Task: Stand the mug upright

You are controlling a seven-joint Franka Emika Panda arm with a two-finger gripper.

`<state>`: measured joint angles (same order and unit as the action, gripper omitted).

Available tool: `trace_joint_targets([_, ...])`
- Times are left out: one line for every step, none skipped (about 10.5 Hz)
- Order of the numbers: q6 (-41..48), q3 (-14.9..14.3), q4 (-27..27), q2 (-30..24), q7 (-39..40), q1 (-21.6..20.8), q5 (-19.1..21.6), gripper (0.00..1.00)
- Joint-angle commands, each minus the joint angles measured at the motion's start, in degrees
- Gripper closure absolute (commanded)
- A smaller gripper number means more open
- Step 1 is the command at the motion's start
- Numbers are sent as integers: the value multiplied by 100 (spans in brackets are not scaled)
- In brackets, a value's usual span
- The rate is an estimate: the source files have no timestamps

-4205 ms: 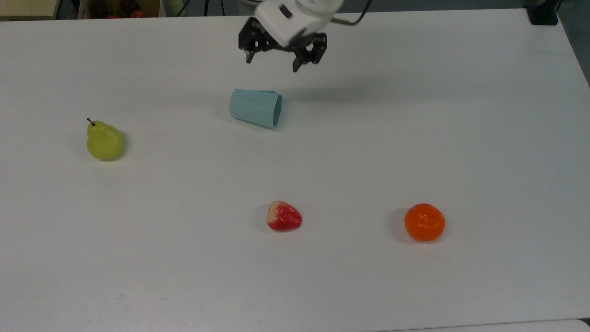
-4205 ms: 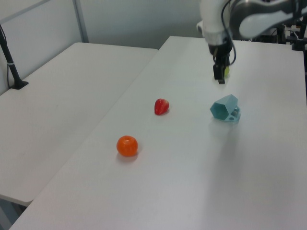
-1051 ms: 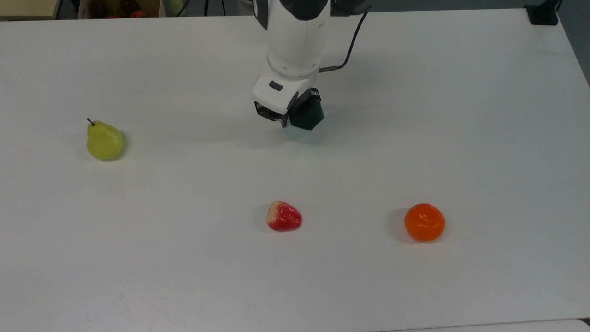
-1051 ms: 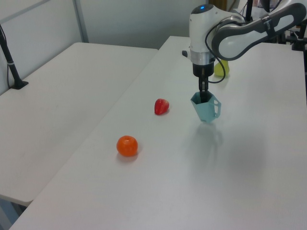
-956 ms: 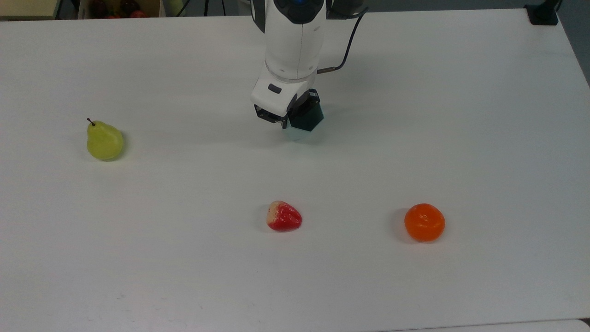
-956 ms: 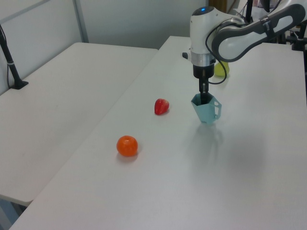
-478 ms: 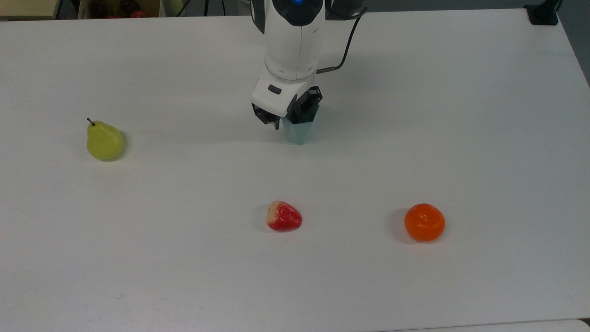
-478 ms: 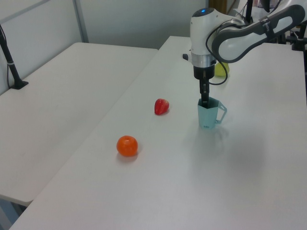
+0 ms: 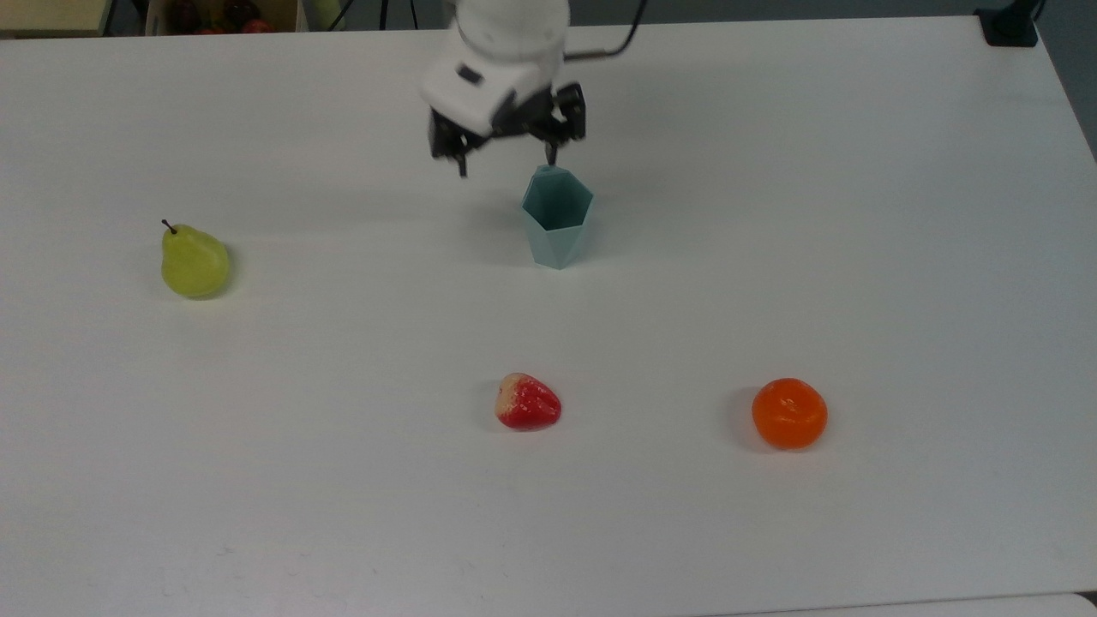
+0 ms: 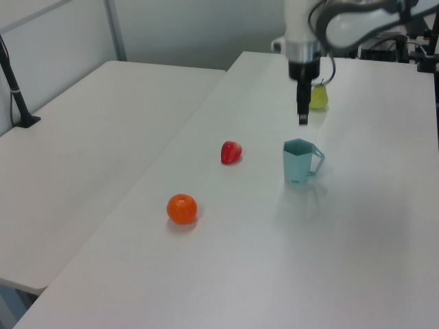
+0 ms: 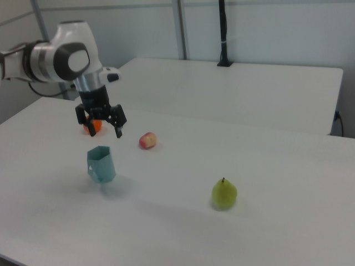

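White table (image 9: 857, 214) filled most of the rm, w/ a 2nd table (image 10: 82, 137) alongside. Mug (image 9: 557, 218) stood upright near table's middle, handle hidden in top view; gripper (image 9: 506, 163) hung above it, fingers spread, empty. Orange (image 11: 93, 126) was partly hidden behind the gripper in right view.

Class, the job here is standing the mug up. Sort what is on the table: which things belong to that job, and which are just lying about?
Belongs to the job:
- the mug, standing upright
- the gripper, open above it

Just lying about:
- the pear
- the strawberry
- the orange
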<state>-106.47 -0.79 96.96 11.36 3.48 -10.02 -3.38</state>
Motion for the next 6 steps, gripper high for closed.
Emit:
trace_joint_targets([643,-27,130,-1010,-278,455,92,0])
trace_joint_targets([854,-18,104,-1205,-278,587,110,0])
trace_joint_targets([987,-35,104,-1302,-278,606,110,0])
trace_joint_targets([1066,-44,78,-1312,-286,606,110,0])
trace_joint_targets([1198,-44,-53,-1312,-295,606,110,0])
trace_joint_targets([1260,-44,-72,-1312,-295,641,110,0])
